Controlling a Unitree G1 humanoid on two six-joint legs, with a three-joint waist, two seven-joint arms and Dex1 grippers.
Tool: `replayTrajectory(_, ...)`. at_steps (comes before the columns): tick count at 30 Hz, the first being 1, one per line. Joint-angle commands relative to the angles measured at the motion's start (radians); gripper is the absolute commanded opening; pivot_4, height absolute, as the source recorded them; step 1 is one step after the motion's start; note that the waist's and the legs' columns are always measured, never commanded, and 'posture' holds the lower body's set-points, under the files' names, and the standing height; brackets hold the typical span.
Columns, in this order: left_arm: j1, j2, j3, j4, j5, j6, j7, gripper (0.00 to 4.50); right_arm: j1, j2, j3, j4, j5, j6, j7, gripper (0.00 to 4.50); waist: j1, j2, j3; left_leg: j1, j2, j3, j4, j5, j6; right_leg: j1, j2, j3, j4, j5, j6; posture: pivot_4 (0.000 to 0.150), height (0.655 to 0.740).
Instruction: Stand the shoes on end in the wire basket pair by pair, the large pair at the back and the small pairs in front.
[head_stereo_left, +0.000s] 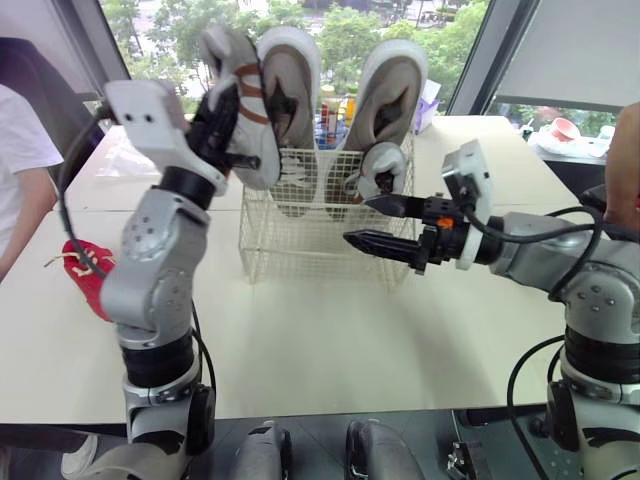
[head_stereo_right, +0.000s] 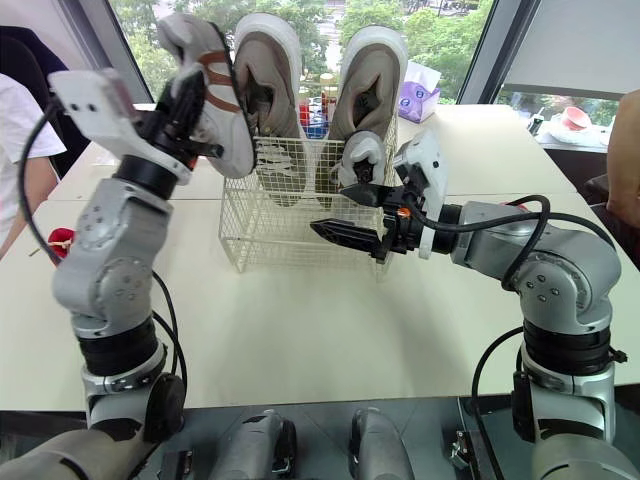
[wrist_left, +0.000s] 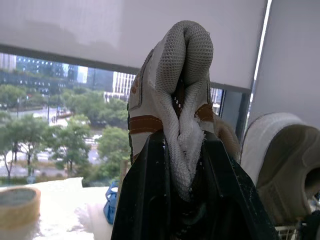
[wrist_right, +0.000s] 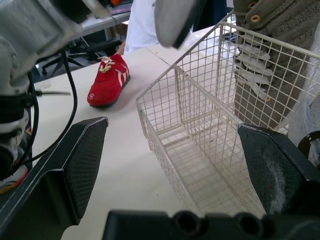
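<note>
We list from the pale table's (head_stereo_left: 330, 340) left edge: a red lace-up shoe (head_stereo_left: 85, 270) lying flat, its white laces plain in the right wrist view. Next, the left gripper (head_stereo_left: 228, 128), raised over the basket's left corner and clamped on a white mesh sneaker with brown stripes (head_stereo_left: 245, 100); its wrist view shows the fingers (wrist_left: 150, 200) pinching the mesh. Mid-table, the white wire basket (head_stereo_left: 300, 245) holds the large beige pair (head_stereo_left: 290, 85) on end at its back and a small grey shoe (head_stereo_left: 385, 165) at front right. At the basket's right front corner is the right gripper (head_stereo_left: 358, 220), fingers apart.

My left arm (head_stereo_left: 150, 265) and right arm (head_stereo_left: 590, 290) wore silver-grey shells over black joints, black cables (head_stereo_left: 64, 185) looping alongside; white camera blocks (head_stereo_left: 150, 112) capped the wrists, an orange mark (head_stereo_left: 445, 222) behind the right pincer (head_stereo_left: 358, 220).
</note>
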Motion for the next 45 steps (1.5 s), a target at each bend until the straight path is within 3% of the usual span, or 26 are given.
replayTrajectory(1,0.028,-0.01,-0.061,0.049,0.083,-0.124,-0.014,0.16,-0.003,-0.011,-0.013,-0.024,0.007,-0.022,-0.004,4.5,0.0,0.0,0.0,0.0,0.0,0.0,0.0,0.0,0.0,0.0,0.0,0.0,0.0,0.0,0.0,0.15,0.74)
replayTrajectory(9,0.181,-0.042,-0.199,0.196,0.253,-0.357,-0.03,0.16,0.008,0.006,-0.017,-0.039,0.014,-0.036,-0.047,4.5,0.003,0.001,-0.002,0.0,0.0,0.0,0.0,0.0,0.0,0.001,-0.001,0.0,-0.001,0.0,0.0,0.15,0.74)
replayTrajectory(18,0.258,-0.025,-0.265,0.281,0.457,-0.556,0.003,0.16,0.018,0.022,-0.009,-0.029,0.016,-0.054,-0.056,4.5,-0.001,0.016,-0.022,0.002,0.001,0.0,-0.001,-0.002,0.004,0.005,-0.001,-0.001,-0.009,-0.001,-0.001,0.15,0.74)
replayTrajectory(26,0.127,-0.05,-0.22,0.34,0.463,-0.606,0.041,0.16,0.023,0.026,0.006,-0.02,0.004,-0.06,-0.045,4.5,0.001,0.016,-0.022,0.001,0.002,0.0,-0.001,-0.002,0.004,0.005,0.0,-0.002,-0.009,-0.002,-0.004,0.15,0.74)
replayTrajectory(36,0.079,-0.045,-0.258,0.176,0.477,-0.618,-0.017,0.16,0.028,0.023,0.008,-0.024,0.01,-0.057,-0.045,4.5,0.0,0.015,-0.022,-0.006,0.002,0.001,-0.001,-0.003,0.006,-0.001,-0.001,-0.003,-0.011,0.0,0.0,0.15,0.74)
replayTrajectory(40,0.042,-0.039,-0.263,0.302,0.513,-0.742,0.007,0.16,0.026,0.023,0.01,-0.018,0.007,-0.059,-0.041,4.5,-0.001,0.015,-0.022,-0.006,0.002,0.001,-0.001,-0.003,0.006,-0.002,0.0,-0.003,-0.012,0.0,0.0,0.15,0.74)
replayTrajectory(45,-0.031,-0.035,-0.266,0.648,0.576,-0.987,0.093,0.16,0.018,0.027,0.01,-0.026,0.018,-0.046,-0.054,4.5,0.0,0.015,-0.022,-0.006,0.002,0.001,-0.001,-0.003,0.006,-0.001,0.0,-0.003,-0.012,0.0,0.0,0.15,0.74)
